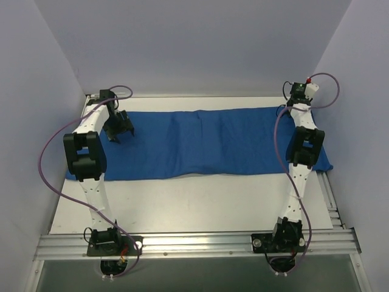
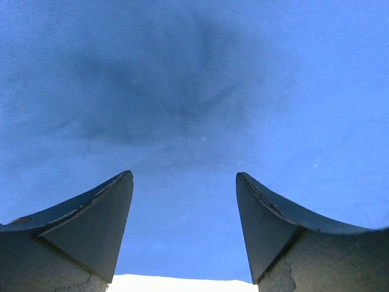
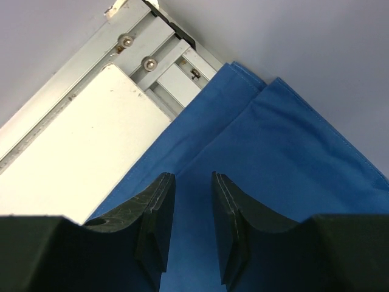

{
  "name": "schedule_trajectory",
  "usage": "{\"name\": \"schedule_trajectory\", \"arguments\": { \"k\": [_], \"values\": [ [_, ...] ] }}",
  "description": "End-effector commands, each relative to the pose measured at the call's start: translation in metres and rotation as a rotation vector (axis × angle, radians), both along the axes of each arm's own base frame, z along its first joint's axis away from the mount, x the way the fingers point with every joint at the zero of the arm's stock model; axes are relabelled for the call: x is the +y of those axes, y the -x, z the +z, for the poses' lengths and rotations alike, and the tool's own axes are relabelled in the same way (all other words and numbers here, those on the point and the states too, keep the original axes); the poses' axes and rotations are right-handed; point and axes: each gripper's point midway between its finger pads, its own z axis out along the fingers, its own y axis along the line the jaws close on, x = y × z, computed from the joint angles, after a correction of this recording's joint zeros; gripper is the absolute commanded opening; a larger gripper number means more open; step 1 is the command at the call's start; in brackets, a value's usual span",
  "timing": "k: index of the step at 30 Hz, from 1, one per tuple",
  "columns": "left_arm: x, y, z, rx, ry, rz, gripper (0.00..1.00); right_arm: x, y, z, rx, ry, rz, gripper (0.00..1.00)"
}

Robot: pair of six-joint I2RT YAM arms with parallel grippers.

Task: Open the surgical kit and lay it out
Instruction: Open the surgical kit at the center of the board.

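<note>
The cloth wrap (image 1: 225, 143) is lying spread along the far side, instruments not showing, while the left gripper (image 2: 184, 176), wide open, and the right gripper (image 3: 193, 176), narrowly parted, are hovering empty.

The cloth (image 1: 219, 143) was plain royal blue, the worktop (image 1: 200, 204) white, the arms (image 1: 95, 198) white with black joints, their cables (image 1: 44, 159) purple, and the left end effector (image 2: 184, 176) and right end effector (image 3: 193, 176) black.

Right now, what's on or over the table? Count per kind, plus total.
blue cloth: 1
grippers: 2 (left gripper, right gripper, both open above the cloth)
Total: 3
</note>
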Motion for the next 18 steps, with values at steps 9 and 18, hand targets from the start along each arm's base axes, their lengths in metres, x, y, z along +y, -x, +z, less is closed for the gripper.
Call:
{"name": "schedule_trajectory", "arguments": {
  "k": [9,18],
  "values": [
    [-0.001,-0.007,0.007,-0.014,-0.022,-0.024,0.77,-0.02,-0.005,0.015,-0.04,0.036,-0.048,0.32],
    [0.0,-0.007,0.005,-0.007,-0.025,-0.025,0.77,-0.018,-0.004,0.002,-0.017,0.025,-0.04,0.33]
  ]
}}
